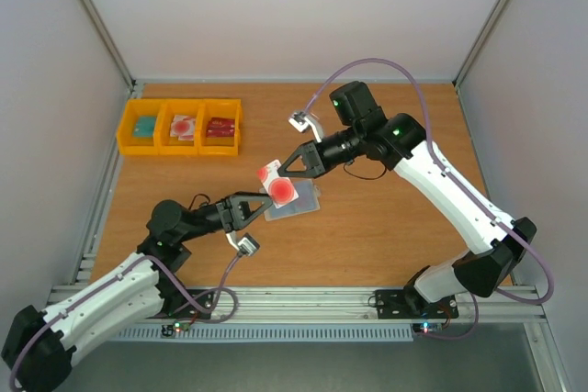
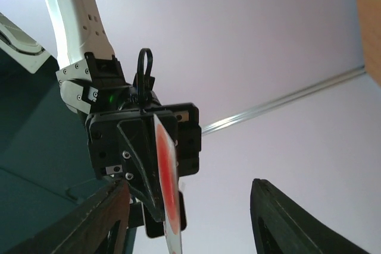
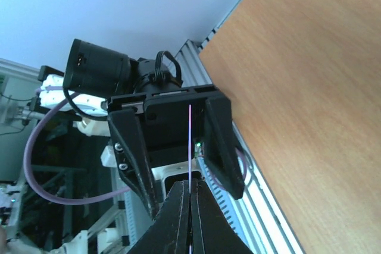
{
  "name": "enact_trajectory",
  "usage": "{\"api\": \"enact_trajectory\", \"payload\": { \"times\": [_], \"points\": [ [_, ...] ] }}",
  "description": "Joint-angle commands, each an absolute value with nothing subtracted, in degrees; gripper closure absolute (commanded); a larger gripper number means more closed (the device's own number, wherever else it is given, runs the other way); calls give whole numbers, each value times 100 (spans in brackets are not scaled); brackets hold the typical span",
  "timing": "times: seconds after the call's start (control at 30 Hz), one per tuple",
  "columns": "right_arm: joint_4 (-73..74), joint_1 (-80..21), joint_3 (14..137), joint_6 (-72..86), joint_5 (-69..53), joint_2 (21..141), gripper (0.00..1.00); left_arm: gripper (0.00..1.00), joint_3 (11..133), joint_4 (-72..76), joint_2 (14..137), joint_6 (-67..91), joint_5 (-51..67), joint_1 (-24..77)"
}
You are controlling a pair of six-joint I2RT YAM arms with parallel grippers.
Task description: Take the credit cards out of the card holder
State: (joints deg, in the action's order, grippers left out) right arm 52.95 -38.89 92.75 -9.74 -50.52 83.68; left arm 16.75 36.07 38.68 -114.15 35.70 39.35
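Observation:
My right gripper is shut on a whitish-pink credit card with red round marks and holds it above the table. The card holder lies open, pale blue-grey side up, on the table just beneath it. My left gripper is open, and the card's free end lies between its fingers without touching them. In the left wrist view the card hangs from the right gripper between my open left gripper. In the right wrist view the card is edge-on in the shut right gripper.
Three yellow bins stand in a row at the back left, holding a teal item, a red-and-white card and a dark red item. White walls enclose the table on three sides; a metal rail runs along the near edge.

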Motion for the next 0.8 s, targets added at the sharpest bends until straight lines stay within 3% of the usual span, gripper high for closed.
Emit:
{"api": "enact_trajectory", "payload": {
  "times": [0.0, 0.13, 0.5, 0.57, 0.7, 0.77],
  "points": [
    [5234, -3874, 9301, -745, -5554, 8415, 99, 44, 2015, 3692, 3998, -12287, 3191, 3955],
    [5392, -3874, 9197, -894, -5541, 8495, 99, 48, 2096, 3674, 4052, -12236, 3232, 3953],
    [5340, -3890, 9123, -996, -5739, 8654, 99, 99, 2099, 3670, 4127, -12090, 3337, 3955],
    [5403, -3885, 9135, -1054, -5625, 8657, 98, 100, 2086, 3655, 4132, -11974, 3225, 3949],
    [5403, -3663, 9088, -1024, -4910, 8470, 52, 100, 2067, 3182, 4076, -11404, 2204, 3950],
    [5342, -3346, 8946, -925, -4331, 8214, 37, 100, 2276, 2435, 4043, -10706, 1227, 3955]
  ]
}}
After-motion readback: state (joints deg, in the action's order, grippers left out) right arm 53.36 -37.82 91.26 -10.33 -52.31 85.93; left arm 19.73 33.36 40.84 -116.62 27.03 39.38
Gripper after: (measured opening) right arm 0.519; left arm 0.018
